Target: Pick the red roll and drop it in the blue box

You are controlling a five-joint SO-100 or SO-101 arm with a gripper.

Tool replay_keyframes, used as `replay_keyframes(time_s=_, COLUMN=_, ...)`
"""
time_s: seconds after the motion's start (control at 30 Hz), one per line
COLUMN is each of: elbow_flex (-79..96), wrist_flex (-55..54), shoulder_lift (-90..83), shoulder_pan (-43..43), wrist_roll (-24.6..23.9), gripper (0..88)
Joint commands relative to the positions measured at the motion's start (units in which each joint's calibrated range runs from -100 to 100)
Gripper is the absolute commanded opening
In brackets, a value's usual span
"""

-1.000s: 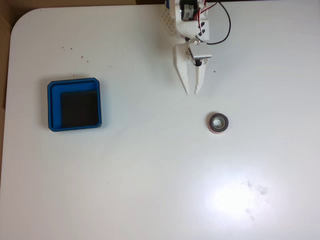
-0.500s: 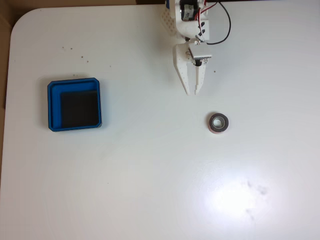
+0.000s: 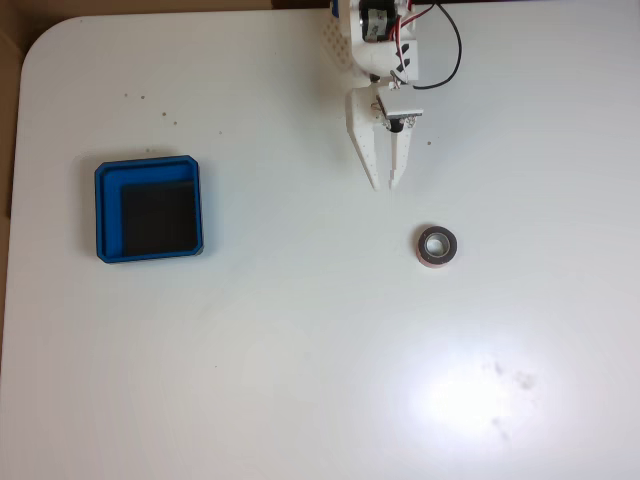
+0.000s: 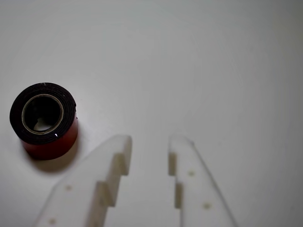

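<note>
White gripper [image 3: 384, 184] – jaws slightly apart, empty, barely moved over the last second | red roll [image 3: 437, 246] on the table [image 3: 300, 350], down-right of its tips | blue box [image 3: 149, 210] far left, apparently empty – approach not begun.

wrist view: red roll [image 4: 44, 120] lying flat on the white table [image 4: 199, 61], up-left of the gripper [image 4: 150, 147], fingers slightly parted, nothing held

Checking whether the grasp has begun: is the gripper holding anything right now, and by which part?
Nothing is held. The gripper is nearly shut with only bare table between its fingers; the red roll lies apart from it on the table, untouched.
</note>
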Motion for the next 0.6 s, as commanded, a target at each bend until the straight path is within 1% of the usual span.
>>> replay_keyframes(time_s=0.0, elbow_flex=0.81, wrist_flex=-0.88, shoulder_lift=0.00, shoulder_pan=-4.09, wrist_roll=0.20, gripper=1.5)
replay_keyframes(time_s=0.27, elbow_flex=0.81, wrist_flex=-0.88, shoulder_lift=0.00, shoulder_pan=-14.74, wrist_roll=0.20, gripper=1.5)
replay_keyframes(time_s=0.43, elbow_flex=-0.27, wrist_flex=-0.88, shoulder_lift=1.09, shoulder_pan=-15.33, wrist_roll=-0.23, gripper=1.5)
replay_keyframes(time_s=0.57, elbow_flex=-5.57, wrist_flex=-0.80, shoulder_lift=10.87, shoulder_pan=-15.33, wrist_roll=-0.32, gripper=1.5)
